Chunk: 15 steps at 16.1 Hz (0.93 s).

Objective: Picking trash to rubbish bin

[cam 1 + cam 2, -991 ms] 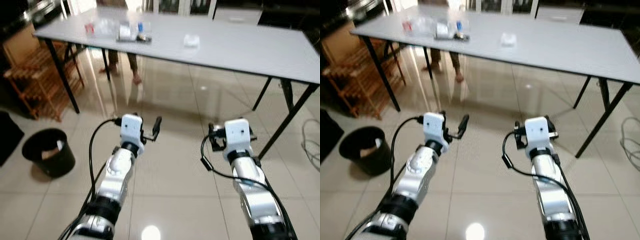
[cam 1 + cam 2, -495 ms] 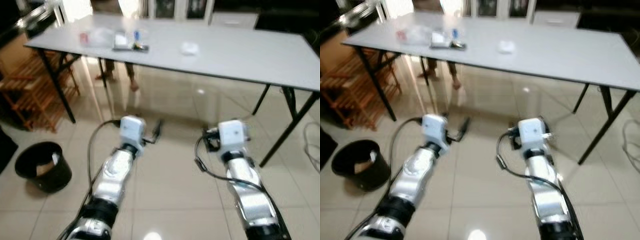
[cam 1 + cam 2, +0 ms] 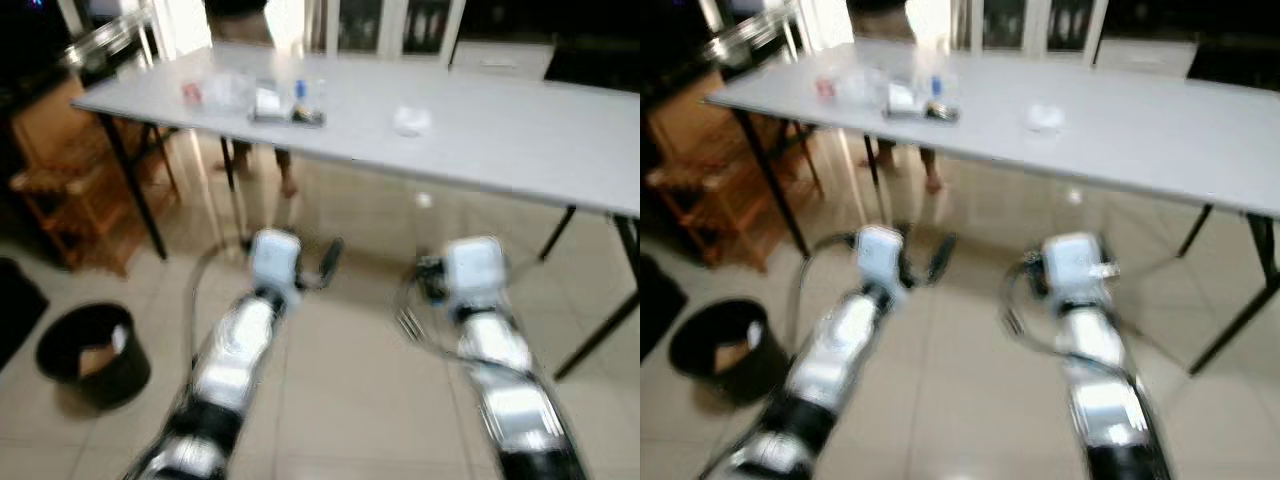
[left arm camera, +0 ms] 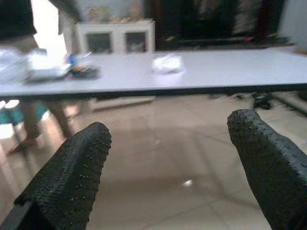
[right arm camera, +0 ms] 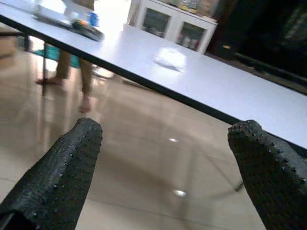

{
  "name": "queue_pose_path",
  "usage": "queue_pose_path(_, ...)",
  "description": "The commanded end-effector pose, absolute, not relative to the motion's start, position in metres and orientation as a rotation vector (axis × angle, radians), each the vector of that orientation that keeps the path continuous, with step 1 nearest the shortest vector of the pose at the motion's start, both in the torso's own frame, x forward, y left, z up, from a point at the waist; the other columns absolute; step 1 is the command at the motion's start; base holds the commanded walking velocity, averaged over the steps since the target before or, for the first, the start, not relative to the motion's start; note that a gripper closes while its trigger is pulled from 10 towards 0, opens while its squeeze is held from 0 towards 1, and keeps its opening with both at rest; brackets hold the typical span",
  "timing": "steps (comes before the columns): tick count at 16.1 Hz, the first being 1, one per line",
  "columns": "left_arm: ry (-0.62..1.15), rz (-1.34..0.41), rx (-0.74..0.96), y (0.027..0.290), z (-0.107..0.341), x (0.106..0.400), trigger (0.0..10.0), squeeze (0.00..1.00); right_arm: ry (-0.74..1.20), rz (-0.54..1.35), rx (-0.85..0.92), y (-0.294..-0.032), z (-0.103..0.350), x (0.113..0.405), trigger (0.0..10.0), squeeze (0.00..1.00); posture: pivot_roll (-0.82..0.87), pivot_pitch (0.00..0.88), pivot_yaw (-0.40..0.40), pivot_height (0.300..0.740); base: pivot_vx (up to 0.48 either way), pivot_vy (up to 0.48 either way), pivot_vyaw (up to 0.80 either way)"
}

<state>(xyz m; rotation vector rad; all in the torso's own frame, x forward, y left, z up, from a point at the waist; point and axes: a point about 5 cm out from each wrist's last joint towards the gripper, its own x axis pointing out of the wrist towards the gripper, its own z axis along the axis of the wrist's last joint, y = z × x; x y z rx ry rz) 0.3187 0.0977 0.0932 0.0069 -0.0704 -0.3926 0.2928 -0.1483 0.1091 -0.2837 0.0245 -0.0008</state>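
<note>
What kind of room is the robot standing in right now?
Probably a living or dining area of a home: a long grey folding table on a glossy tiled floor, a wooden rack at the left, glass-door cabinets behind, and a black rubbish bin.

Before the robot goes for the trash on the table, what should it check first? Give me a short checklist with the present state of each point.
1. Left gripper open and empty: ok, its fingers stand wide apart with nothing between them.
2. Right gripper open and empty: ok, same state.
3. Trash located: ok, a crumpled white piece lies on the grey table, apart from the cluster of small items further left.
4. Within reach: not ok, both grippers are short of the table edge, over the floor.
5. Rubbish bin located: ok, on the floor to the robot's left.
6. Path safe: cannot tell, a person's legs stand behind the table.
</note>
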Motion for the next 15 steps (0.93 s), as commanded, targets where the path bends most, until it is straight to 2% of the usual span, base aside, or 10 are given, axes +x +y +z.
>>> queue_pose_path(1, -0.083, -0.425, 0.003, 0.0873, 0.098, 0.3194, 10.0, 0.0, 0.017, -0.035, -0.305, -0.1599, 0.1121, 0.292, 10.0, 0.0, -0.06, 0.006, 0.015, 0.74, 0.48, 0.0, 0.0)
queue_pose_path(5, -0.076, -0.433, 0.009, 0.0869, 0.0971, 0.3186, 10.0, 0.0, 0.029, -0.045, -0.3, -0.1614, 0.1105, 0.2917, 10.0, 0.0, -0.06, 0.011, 0.019, 0.74, 0.48, 0.0, 0.0)
queue_pose_path(15, -0.08, -0.418, 0.021, 0.0899, 0.0992, 0.3199, 10.0, 0.0, 0.029, -0.044, -0.296, -0.1595, 0.1105, 0.2941, 10.0, 0.0, -0.05, 0.005, 0.015, 0.74, 0.475, 0.0, -0.75)
